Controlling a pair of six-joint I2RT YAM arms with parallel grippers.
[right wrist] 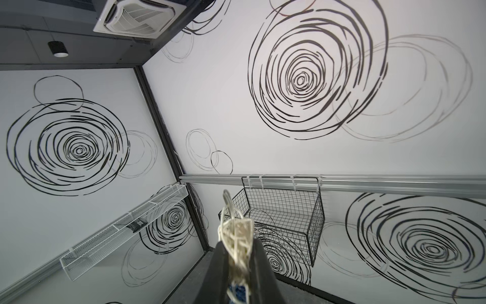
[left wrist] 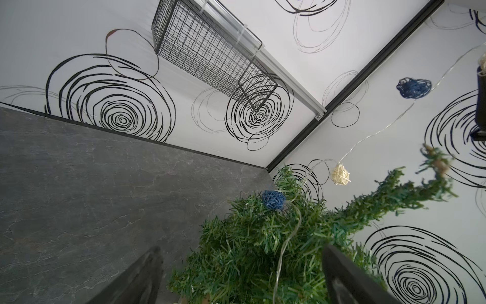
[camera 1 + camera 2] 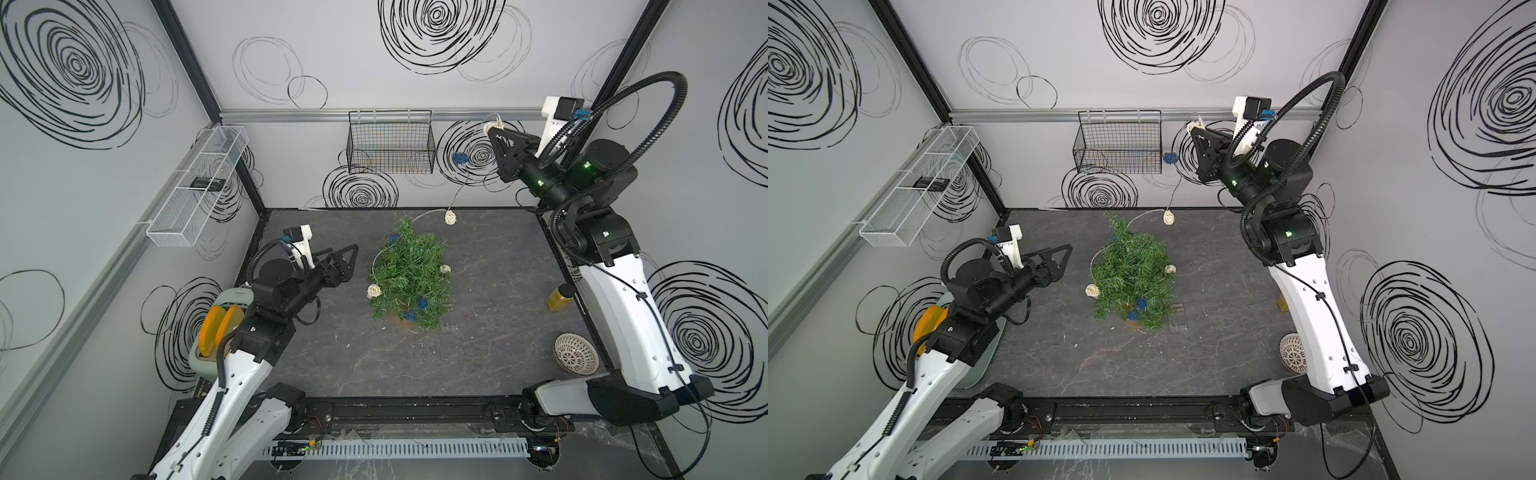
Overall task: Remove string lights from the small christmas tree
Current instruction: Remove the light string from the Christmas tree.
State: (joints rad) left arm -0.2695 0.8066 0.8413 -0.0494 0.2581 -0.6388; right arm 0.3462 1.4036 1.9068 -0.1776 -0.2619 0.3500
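Note:
The small christmas tree (image 3: 409, 274) (image 3: 1131, 278) stands mid-table, its tip (image 2: 434, 160) pointing toward the back wall. The string lights (image 3: 459, 158) run from its branches up to my right gripper (image 3: 493, 129) (image 1: 238, 244), held high by the back wall and shut on a cream ball (image 1: 236, 234). A blue ball (image 2: 414, 87) and a cream ball (image 3: 450, 217) hang on the lifted wire. More balls (image 3: 374, 291) still sit in the branches. My left gripper (image 3: 353, 259) (image 2: 242, 252) is open just left of the tree, nothing between its fingers.
A black wire basket (image 3: 390, 143) hangs on the back wall and a white mesh basket (image 3: 199, 183) on the left wall. A yellow bottle (image 3: 560, 297) and a white perforated bowl (image 3: 575, 353) stand at the right edge. A pale green holder with orange discs (image 3: 216, 328) sits by the left arm.

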